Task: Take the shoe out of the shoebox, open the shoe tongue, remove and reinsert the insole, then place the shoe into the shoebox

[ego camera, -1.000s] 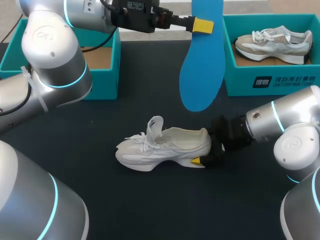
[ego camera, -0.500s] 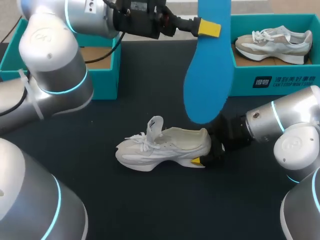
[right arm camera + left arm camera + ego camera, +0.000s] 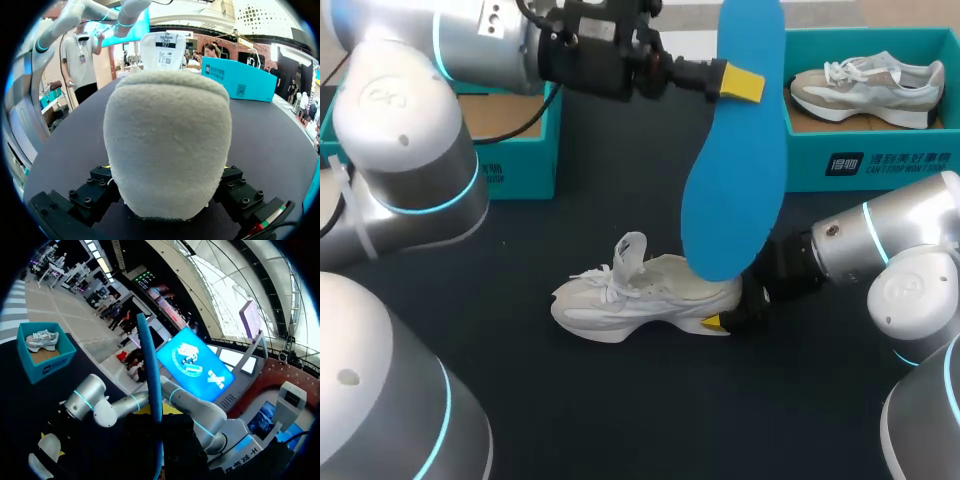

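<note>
While the right arm's fingers [image 3: 712,322] grip the heel of the white lace-up shoe [image 3: 640,295] from both sides on the dark worktop [image 3: 620,420], the long blue foam insole [image 3: 735,150] hangs over it.
The left arm's fingers [image 3: 742,83] are closed on the insole's upper end, its lower end still well above the shoe's opening. I judge the braced shoe is meant to let it slide in. The teal cardboard shoebox [image 3: 525,170] stands behind.

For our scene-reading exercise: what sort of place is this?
Probably a robot shoe-handling workstation: left arm and right arm over a dark table, with teal shoebox, white shoe, blue insole.
</note>
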You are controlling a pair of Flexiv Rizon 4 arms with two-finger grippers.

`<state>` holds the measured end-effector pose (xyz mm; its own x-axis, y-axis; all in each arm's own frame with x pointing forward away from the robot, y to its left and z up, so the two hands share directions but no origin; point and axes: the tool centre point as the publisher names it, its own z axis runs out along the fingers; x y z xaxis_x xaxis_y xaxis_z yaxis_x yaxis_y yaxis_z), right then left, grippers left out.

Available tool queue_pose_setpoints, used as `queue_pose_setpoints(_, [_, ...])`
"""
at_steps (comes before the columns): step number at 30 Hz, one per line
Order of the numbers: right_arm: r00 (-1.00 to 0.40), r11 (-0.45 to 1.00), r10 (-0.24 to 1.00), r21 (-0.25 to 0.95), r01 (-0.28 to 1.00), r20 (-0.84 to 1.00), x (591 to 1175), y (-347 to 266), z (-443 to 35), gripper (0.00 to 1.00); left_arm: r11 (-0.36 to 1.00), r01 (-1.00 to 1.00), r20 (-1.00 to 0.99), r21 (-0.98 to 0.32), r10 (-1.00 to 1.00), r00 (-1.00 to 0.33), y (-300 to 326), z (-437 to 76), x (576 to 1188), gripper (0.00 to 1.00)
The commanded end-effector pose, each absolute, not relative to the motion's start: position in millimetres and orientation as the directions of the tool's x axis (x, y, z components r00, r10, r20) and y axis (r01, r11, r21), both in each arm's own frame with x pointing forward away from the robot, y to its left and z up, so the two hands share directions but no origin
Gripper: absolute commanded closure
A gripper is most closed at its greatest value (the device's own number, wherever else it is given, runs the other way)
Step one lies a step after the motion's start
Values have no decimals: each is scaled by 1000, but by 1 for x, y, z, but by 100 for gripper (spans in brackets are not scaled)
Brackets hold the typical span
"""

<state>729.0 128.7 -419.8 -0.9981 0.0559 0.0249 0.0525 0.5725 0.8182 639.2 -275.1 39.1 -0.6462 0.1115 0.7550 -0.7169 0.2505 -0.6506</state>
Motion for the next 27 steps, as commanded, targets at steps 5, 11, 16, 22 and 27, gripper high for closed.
queue_pose_setpoints(5, [-998,576,58,816,53,24,728,130,-419,100,169,-728,747,-665,151,-648,-253,32,622,100])
queue_pose_setpoints(11, [-998,576,58,816,53,24,728,130,-419,100,154,-731,746,-665,172,-643,-244,33,622,100])
queue_pose_setpoints(16, [-998,576,58,816,53,24,728,130,-419,100,155,-732,747,-664,174,-641,-244,36,614,100])
queue_pose_setpoints(22, [-998,576,58,816,53,24,728,130,-419,100,157,-747,763,-646,142,-630,-242,39,608,100])
queue_pose_setpoints(27, [-998,576,58,816,53,24,728,130,-419,100,160,-740,757,-653,127,-641,-240,40,606,100])
